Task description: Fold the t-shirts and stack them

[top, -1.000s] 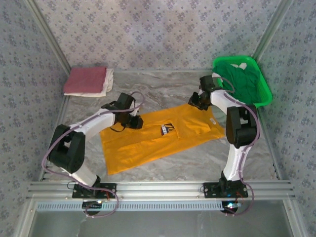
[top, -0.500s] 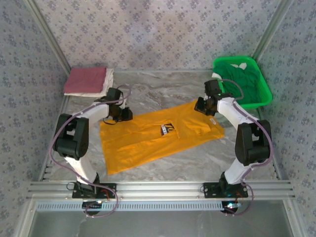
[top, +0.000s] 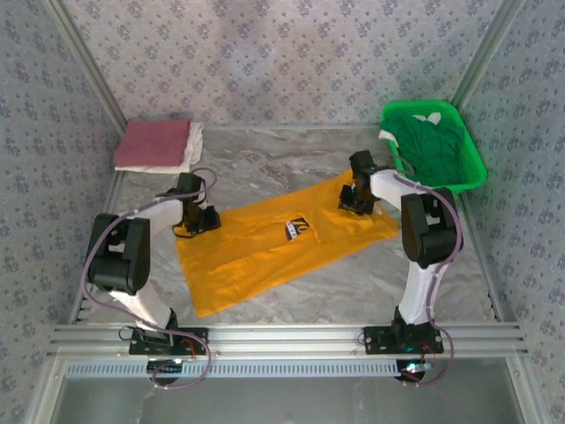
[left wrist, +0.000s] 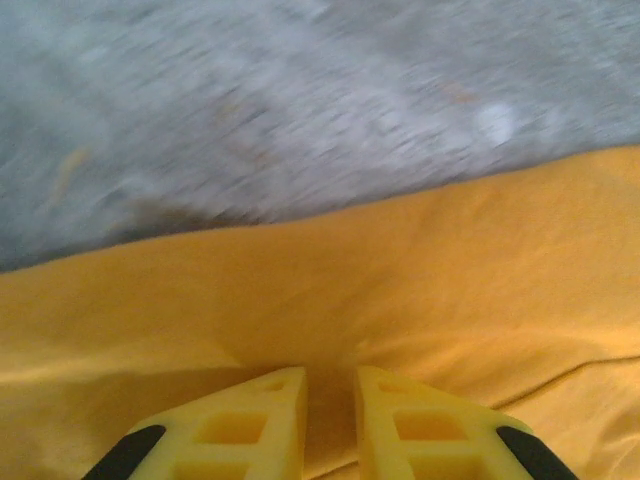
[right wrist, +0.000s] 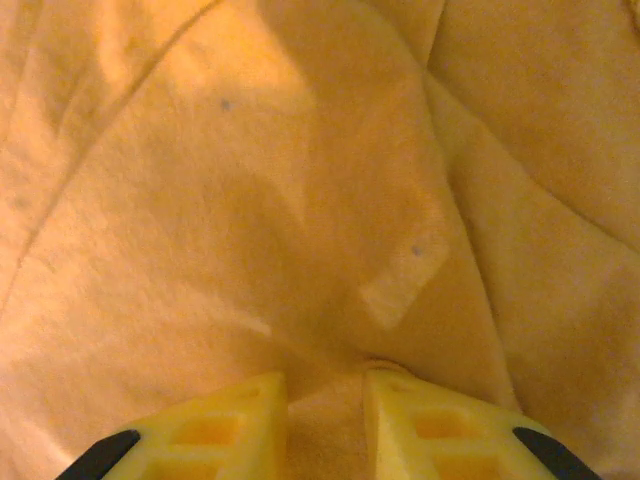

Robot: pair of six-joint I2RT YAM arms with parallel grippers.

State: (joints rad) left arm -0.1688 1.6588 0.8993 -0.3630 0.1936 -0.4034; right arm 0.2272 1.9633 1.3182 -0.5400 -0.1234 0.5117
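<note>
Orange t-shirt (top: 265, 256) flat from above | wrist views: left pincer (left wrist: 330, 385), right pincer (right wrist: 325, 390) part open over its cloth

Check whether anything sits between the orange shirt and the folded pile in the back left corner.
Only the left hand and its cable do. Between the orange shirt and the folded pile the table is otherwise bare. The left hand and right hand are each part open over the shirt.
</note>
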